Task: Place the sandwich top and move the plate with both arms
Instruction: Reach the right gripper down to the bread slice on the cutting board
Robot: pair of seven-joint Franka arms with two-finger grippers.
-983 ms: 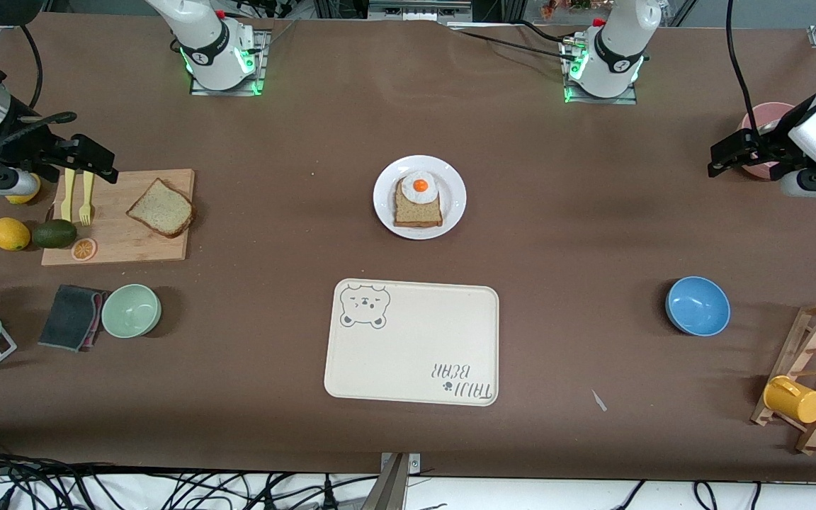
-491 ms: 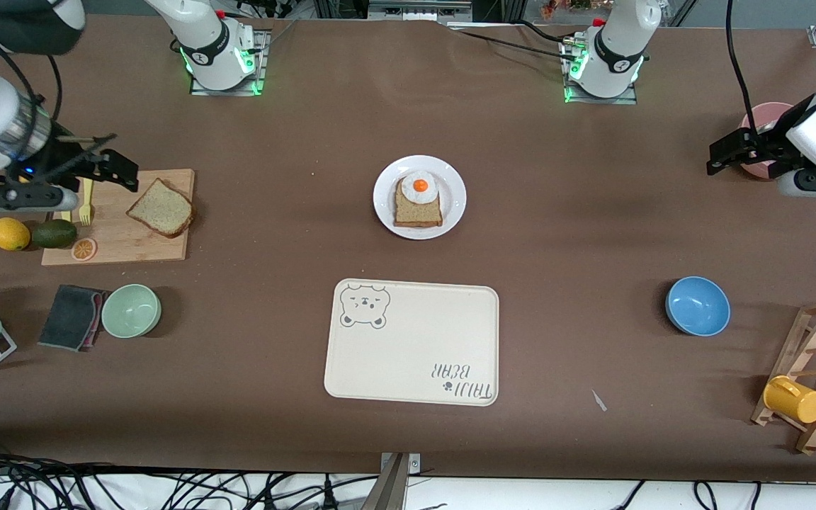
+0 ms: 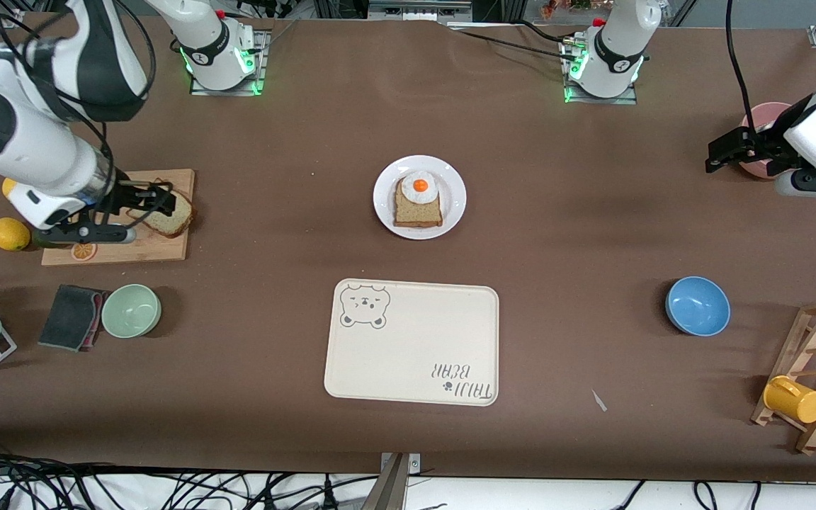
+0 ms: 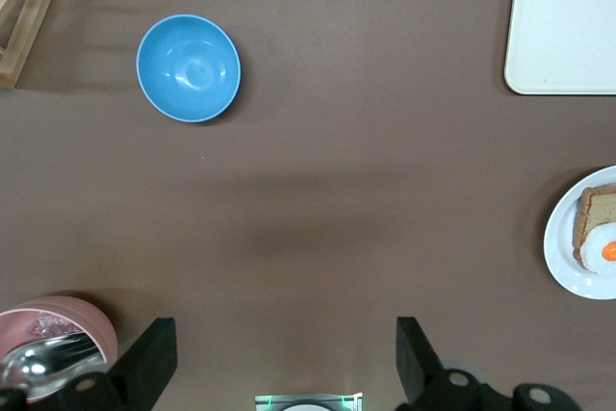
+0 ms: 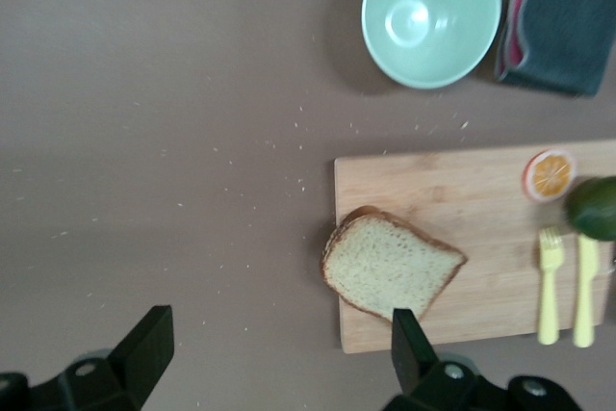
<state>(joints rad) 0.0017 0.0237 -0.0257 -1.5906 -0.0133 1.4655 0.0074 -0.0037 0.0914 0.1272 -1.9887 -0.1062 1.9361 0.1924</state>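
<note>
High front camera faces robots; wrist cameras look down, only left showing plate [image 3: 418, 197]

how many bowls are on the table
3. A mint green bowl beside the folded cloth, a blue bowl toward the left arm's end, and a pink bowl partly hidden under the left end effector.

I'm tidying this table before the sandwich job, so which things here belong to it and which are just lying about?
Belongs to the job:
- sandwich top, on the cutting board, under the open right pincer
- white plate bearing the egg-topped slice
- open left pincer, waiting over the pink bowl

Just lying about:
- bear tray
- blue bowl
- green bowl
- lemon
- yellow mug
</note>
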